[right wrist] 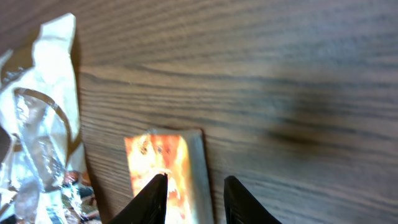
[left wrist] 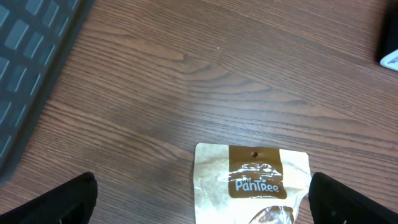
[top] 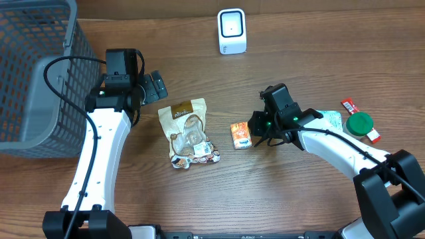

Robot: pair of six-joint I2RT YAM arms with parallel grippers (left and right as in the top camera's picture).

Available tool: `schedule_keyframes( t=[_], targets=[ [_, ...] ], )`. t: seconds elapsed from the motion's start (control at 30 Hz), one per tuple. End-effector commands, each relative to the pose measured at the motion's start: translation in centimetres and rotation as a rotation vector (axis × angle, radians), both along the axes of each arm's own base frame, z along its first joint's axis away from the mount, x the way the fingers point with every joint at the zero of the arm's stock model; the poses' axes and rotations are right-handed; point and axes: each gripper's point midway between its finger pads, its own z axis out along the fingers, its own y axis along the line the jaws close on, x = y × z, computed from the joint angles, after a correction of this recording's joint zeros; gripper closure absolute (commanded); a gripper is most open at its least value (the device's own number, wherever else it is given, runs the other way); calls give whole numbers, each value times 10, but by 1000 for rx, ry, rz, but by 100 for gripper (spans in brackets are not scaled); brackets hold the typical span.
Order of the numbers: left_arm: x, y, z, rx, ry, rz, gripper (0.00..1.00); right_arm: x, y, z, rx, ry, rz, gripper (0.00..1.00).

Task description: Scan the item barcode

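Picking up the orange packet (top: 241,135) calls for the right gripper (right wrist: 193,200) to straddle its edge squarely. Its fingers (right wrist: 149,202) stand narrowly apart, holding nothing. The packet lies flat on the surface (top: 265,192) beside the pouch (top: 188,133). The left gripper (top: 155,86) fingers stand wide. Face the barcode to the scanner (top: 232,31).

- The left arm (top: 99,153) reaches forward from the near table edge, its wrist turned to the right.
- The left gripper (top: 154,86) is spread to its widest.
- The right arm (top: 332,147) stretches low to the left.
- The right gripper (top: 254,130) points left and down, its fingers (right wrist: 152,198) narrowly parted.
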Motion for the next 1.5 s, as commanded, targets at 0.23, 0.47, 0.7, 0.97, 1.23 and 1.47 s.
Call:
schedule_keyframes(
  t=[0.23,0.47,0.7,0.97,1.23,1.47],
  targets=[
    [3,2,2,1,-7,10,0,-8,6,-5,-24,-6,72,69],
    [3,2,2,2,-7,11,0,-16,17,-6,-60,-34,131,69],
    [3,2,2,1,-7,11,0,-13,12,-7,-97,-56,116,70],
    [3,2,2,1,-7,11,0,-15,11,-22,-116,-23,118,73],
    [3,2,2,1,-7,11,0,-16,15,-33,-105,0,129,76],
    [3,2,2,1,-7,11,0,-17,15,-33,-105,1,129,78]
  ],
)
